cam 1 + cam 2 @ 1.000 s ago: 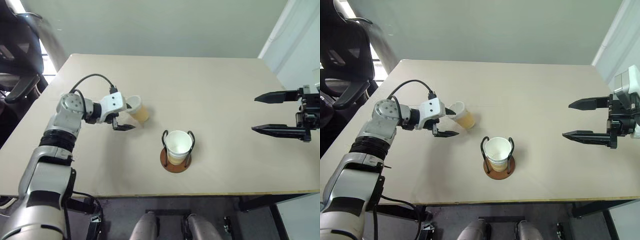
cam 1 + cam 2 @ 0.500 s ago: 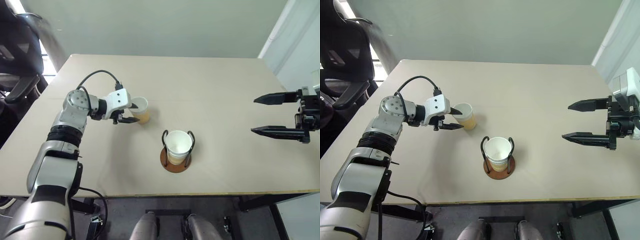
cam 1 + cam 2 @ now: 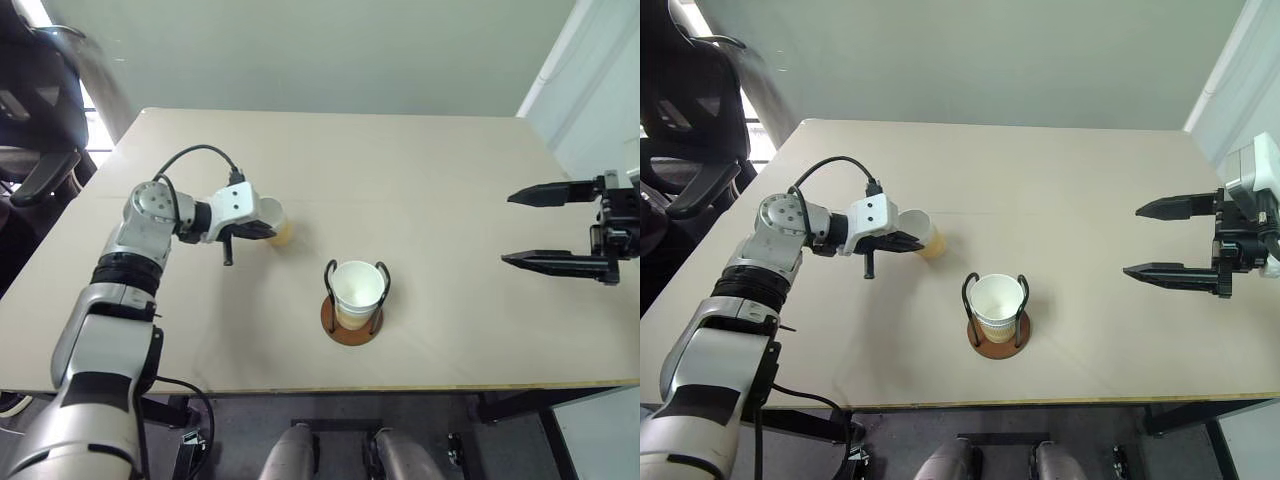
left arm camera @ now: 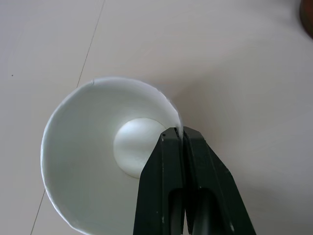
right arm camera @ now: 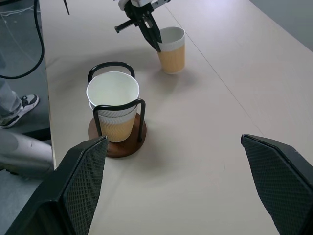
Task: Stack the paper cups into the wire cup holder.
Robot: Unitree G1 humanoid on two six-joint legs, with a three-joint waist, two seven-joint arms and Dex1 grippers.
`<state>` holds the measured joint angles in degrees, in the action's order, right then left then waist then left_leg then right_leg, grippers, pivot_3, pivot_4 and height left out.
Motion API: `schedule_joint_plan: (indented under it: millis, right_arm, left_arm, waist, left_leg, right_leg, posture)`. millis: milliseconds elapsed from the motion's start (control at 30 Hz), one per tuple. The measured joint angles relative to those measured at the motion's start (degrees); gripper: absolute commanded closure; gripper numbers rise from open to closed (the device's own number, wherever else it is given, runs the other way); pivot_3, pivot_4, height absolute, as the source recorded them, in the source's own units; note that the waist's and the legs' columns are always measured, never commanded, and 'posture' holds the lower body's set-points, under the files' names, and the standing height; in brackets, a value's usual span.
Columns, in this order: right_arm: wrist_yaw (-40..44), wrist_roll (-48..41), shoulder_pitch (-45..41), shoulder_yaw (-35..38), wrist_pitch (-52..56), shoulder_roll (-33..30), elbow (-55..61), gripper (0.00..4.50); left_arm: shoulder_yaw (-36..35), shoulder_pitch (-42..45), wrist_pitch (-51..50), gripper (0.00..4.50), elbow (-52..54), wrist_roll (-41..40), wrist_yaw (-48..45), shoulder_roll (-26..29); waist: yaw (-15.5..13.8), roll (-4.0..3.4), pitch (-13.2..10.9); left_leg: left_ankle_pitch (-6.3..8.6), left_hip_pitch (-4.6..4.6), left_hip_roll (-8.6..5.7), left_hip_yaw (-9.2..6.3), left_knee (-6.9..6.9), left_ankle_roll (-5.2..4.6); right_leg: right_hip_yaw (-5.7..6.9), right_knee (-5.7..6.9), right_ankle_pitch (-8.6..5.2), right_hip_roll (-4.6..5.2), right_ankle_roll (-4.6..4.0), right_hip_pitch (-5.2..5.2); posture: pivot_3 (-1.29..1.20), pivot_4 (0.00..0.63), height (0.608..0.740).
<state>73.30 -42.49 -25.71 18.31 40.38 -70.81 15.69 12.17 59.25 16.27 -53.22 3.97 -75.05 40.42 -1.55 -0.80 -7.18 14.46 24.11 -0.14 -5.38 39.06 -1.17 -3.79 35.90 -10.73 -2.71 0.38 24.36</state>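
Two paper cups [image 5: 113,105] already sit nested in the wire cup holder [image 5: 117,139]; my left pincer [image 4: 183,134] pinches the last cup's [image 5: 171,49] rim on the desk [image 3: 430,190], my right pincer [image 3: 545,228] wide and idle.

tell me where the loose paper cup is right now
In the left eye view the loose paper cup stands on the table's left half, its rim pinched by the left pincer, left of and behind the wire cup holder.

In the head views, your left gripper [image 3: 262,231] covers part of the loose paper cup [image 3: 281,233] at centre left. The wire holder [image 5: 116,117] hides how many cups sit nested; you can make out two rims at most. At the right edge, the right arm behind the right gripper [image 3: 556,228] is cut off.
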Motion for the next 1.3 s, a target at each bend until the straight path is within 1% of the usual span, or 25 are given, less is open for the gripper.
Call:
schedule_joint_plan:
  millis: [67,133,233,267,300,367,467,567,633,767,867,967,1167,1300]
  right_arm:
    - [0.3,-0.15,0.02,0.01,0.12,-0.04,0.01,0.0]
    - [1.97,-0.78,0.56,0.16,0.25,-0.44,0.12,0.0]
    - [5.28,-1.3,2.3,1.15,0.12,-1.59,0.19,0.0]
    - [6.04,-1.33,2.57,1.65,0.0,-1.65,0.09,0.0]
    - [6.65,-1.42,2.73,2.36,-0.09,-1.65,-0.04,0.0]
    - [6.93,-1.62,2.86,3.58,-0.27,-1.66,-0.31,0.0]
    - [6.67,-1.73,3.04,3.89,-0.43,-1.56,0.28,0.0]
    - [6.16,-1.75,3.88,4.11,-0.43,-1.39,0.67,0.0]
    - [5.62,-1.8,4.45,4.75,-0.32,-1.32,0.87,0.0]
    - [4.12,-2.49,6.01,7.14,0.41,-1.28,3.12,0.0]
    - [3.23,-2.97,8.24,9.5,1.47,-1.2,4.9,0.0]
    - [2.37,-3.47,9.61,11.09,2.26,-1.15,5.96,0.0]
    - [0.78,-4.63,11.34,13.56,3.7,-0.93,8.32,0.0]
    - [0.15,-4.72,12.4,14.8,3.99,-0.75,9.19,0.0]
  left_arm:
    - [-0.36,0.0,-0.96,4.48,2.58,-1.37,-3.13,0.93]
    - [-1.33,0.28,-4.01,4.48,6.78,-4.16,-7.51,1.77]
    - [-0.69,3.34,-13.29,4.48,16.01,-10.72,-14.33,4.95]
    - [0.51,4.43,-16.61,4.48,19.95,-14.05,-14.89,7.26]
    - [2.38,5.75,-20.18,4.48,24.75,-18.46,-15.1,10.28]
    - [6.7,8.92,-25.99,4.48,33.51,-27.81,-15.23,14.32]
    - [12.73,14.57,-29.74,4.48,44.59,-40.45,-15.39,15.75]
    - [17.84,16.65,-30.32,4.48,48.85,-47.48,-15.42,16.55]
    - [22.17,17.98,-29.54,4.48,49.35,-49.21,-15.42,17.51]
    - [34.0,22.04,-23.41,4.48,48.76,-48.42,-15.42,17.79]
    - [39.37,23.06,-19.96,4.48,46.71,-48.49,-15.42,17.53]
    - [41.18,23.73,-18.14,4.48,45.18,-49.03,-15.43,17.07]
    - [43.09,24.22,-13.94,4.48,41.09,-47.2,-15.43,13.78]
    - [44.23,24.22,-13.43,4.48,40.47,-47.35,-15.43,13.58]
  waist:
    - [-0.02,0.0,0.0]
    - [-0.09,0.01,0.0]
    - [-0.16,0.06,-0.03]
    - [-0.05,0.07,-0.03]
    - [0.07,0.05,-0.02]
    - [0.09,0.05,-0.01]
    - [-0.23,0.0,0.02]
    - [0.03,-0.1,0.0]
    - [0.18,-0.13,-0.01]
    - [0.35,-0.17,-0.02]
    - [0.36,-0.17,-0.02]
    - [0.35,-0.17,-0.02]
    - [0.04,-0.18,-0.02]
    - [0.11,-0.18,-0.02]
  left_leg:
    - [0.0,0.02,0.0,0.0,0.0,0.0]
    - [0.01,0.05,-0.01,0.0,0.0,-0.02]
    - [0.03,0.21,-0.02,0.0,0.05,-0.05]
    - [0.04,0.21,-0.02,0.01,0.07,-0.06]
    - [0.04,0.2,-0.02,0.04,0.06,-0.06]
    - [0.04,0.15,-0.02,0.08,0.04,-0.07]
    - [0.12,0.08,-0.04,0.08,0.03,-0.17]
    - [0.2,-0.07,-0.02,0.14,0.0,-0.11]
    - [0.19,-0.1,0.0,0.12,-0.03,-0.09]
    - [0.16,-0.13,0.01,0.13,0.01,-0.04]
    - [0.16,-0.09,0.01,0.12,0.04,-0.04]
    - [0.18,-0.04,-0.01,0.13,0.04,-0.06]
    - [0.27,0.0,-0.02,0.13,0.02,-0.13]
    - [0.32,-0.01,-0.02,0.16,0.02,-0.14]
  right_leg:
    - [0.0,-0.01,0.0,0.0,0.0,0.01]
    - [0.0,-0.02,-0.03,0.0,0.03,0.0]
    - [0.0,-0.06,-0.04,0.0,0.03,0.1]
    - [-0.03,-0.09,-0.04,0.0,0.04,0.11]
    - [-0.05,-0.11,-0.04,0.01,0.04,0.1]
    - [-0.08,-0.13,-0.05,0.01,0.04,0.06]
    - [-0.1,-0.14,-0.12,0.05,0.05,-0.03]
    - [-0.13,-0.01,-0.18,0.06,-0.03,-0.06]
    - [-0.13,0.03,-0.22,0.04,-0.07,-0.05]
    - [-0.13,0.06,-0.23,0.02,-0.11,-0.06]
    - [-0.15,0.04,-0.22,0.02,-0.09,-0.05]
    - [-0.16,0.0,-0.24,0.02,-0.05,-0.05]
    - [-0.2,-0.02,-0.31,0.03,0.04,-0.06]
    - [-0.21,-0.03,-0.33,0.03,0.08,-0.06]
  posture:
    - [0.0,0.15,0.74]
    - [0.0,0.15,0.74]
    - [0.0,0.15,0.74]
    - [0.0,0.15,0.74]
    - [0.0,0.15,0.74]
    - [0.0,0.15,0.74]
    - [0.0,0.15,0.74]
    - [0.0,0.15,0.74]
    - [0.0,0.15,0.74]
    - [0.0,0.15,0.74]
    - [0.0,0.15,0.74]
    - [0.0,0.15,0.74]
    - [0.0,0.15,0.74]
    - [0.0,0.15,0.74]
